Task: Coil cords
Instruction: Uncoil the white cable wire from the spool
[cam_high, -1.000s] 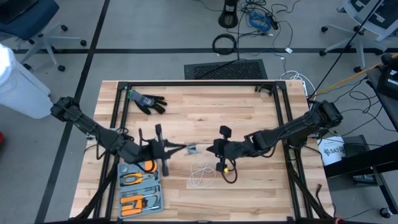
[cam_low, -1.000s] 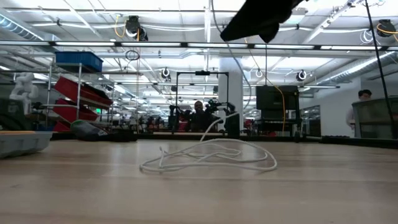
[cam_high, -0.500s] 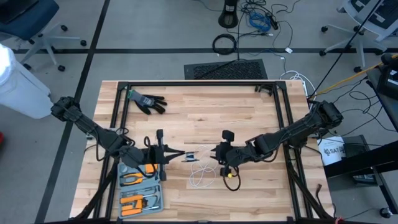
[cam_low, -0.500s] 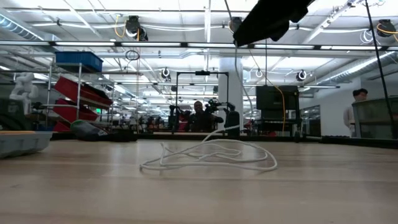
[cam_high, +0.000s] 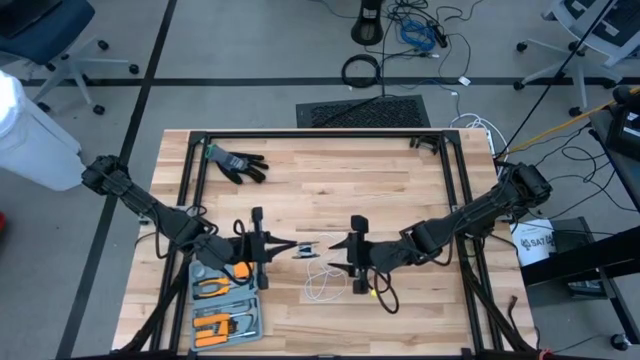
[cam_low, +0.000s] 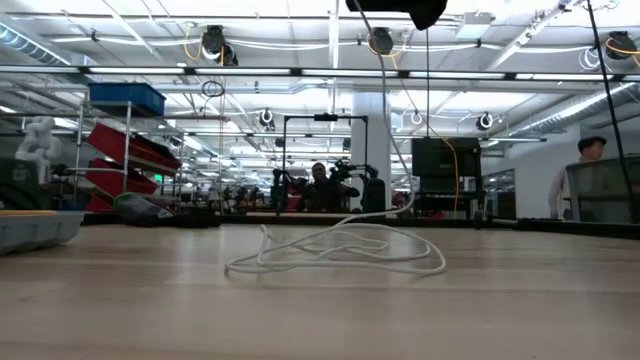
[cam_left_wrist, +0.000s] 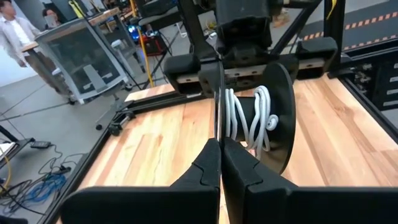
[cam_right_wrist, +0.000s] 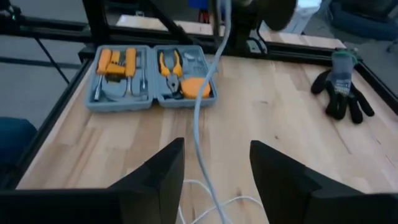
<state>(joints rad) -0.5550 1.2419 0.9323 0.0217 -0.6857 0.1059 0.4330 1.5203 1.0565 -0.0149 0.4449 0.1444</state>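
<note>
A small black spool (cam_left_wrist: 255, 118) with white cord wound on it hangs above the table's middle, and my left gripper (cam_left_wrist: 221, 146) is shut on it. From the spool (cam_high: 308, 248) a strand of the cord (cam_right_wrist: 200, 124) drops to loose loops (cam_low: 340, 255) lying on the wood. My right gripper (cam_right_wrist: 217, 171) stands open just right of the spool (cam_high: 338, 258). The strand runs between its two fingers, and neither finger is closed on it. My left gripper pinches the thin edge of the spool's far flange between its two shut fingers. The fingers come nearly level from the table's left. The spool is lifted clear of the table, its axis across the fingers, and the cord trails down from it slack.
An open grey tool case (cam_high: 225, 300) with orange-handled tools lies near the front left, close under my left arm. A black glove (cam_high: 237, 162) lies at the far left. Black frame rails (cam_high: 455, 200) run along the table's sides.
My right gripper has opened and let go of the cord, shifting a little toward the table's near edge. The strand now hangs free between its fingers. The loops on the table have stayed in place.
</note>
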